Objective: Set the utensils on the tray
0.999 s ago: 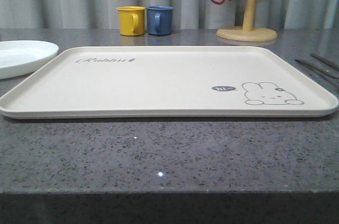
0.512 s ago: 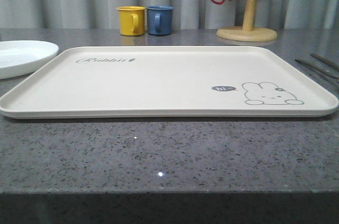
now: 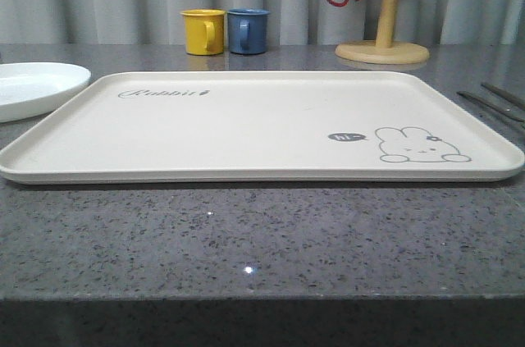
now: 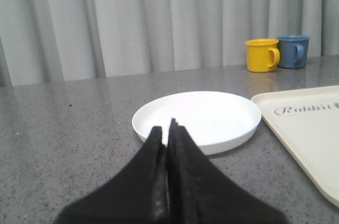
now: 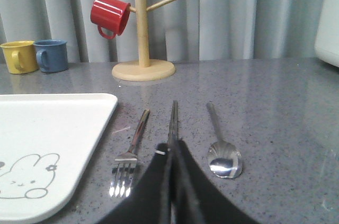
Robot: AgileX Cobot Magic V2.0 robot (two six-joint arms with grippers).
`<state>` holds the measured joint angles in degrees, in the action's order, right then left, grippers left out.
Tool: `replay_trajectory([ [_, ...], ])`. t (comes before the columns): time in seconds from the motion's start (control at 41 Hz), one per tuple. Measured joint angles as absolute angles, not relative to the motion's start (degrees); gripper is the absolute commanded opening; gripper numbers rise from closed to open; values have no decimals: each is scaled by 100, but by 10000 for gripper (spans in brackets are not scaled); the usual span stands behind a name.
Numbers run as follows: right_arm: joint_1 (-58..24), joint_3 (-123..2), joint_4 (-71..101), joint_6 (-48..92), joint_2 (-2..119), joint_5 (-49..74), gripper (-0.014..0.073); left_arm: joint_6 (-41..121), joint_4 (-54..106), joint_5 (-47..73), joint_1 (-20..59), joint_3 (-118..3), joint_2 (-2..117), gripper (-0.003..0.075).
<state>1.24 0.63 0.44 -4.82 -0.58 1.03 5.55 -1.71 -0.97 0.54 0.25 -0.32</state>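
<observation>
Tray (image 3: 246, 130) bare on the table (image 3: 262, 240); plate (image 4: 197, 119) just left of it. Fork (image 5: 130, 152), chopsticks (image 5: 173, 119), spoon (image 5: 221, 152) lie right of it. Left gripper (image 4: 166, 128) and right gripper (image 5: 169, 147) both closed, holding nothing.

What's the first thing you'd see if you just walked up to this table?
The big cream rabbit tray, bare in the middle of the grey table. Next, the red mug hanging on the wooden mug tree at the back. The shiny fork, chopsticks and spoon lie right of the tray.
</observation>
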Motion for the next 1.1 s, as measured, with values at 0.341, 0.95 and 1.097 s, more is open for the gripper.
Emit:
replay_trajectory([
  [0.341,124,-1572,44,-482,-58,1496,-68,555,-171,627,54,-1432,-32,-18],
  [0.95,124,-3506,-43,-482,2424,3760,-68,555,-171,3601,54,-3710,2244,-18],
  [1.097,124,-3506,-52,-482,2874,3794,-68,555,-171,3628,54,-3710,2529,-18],
])
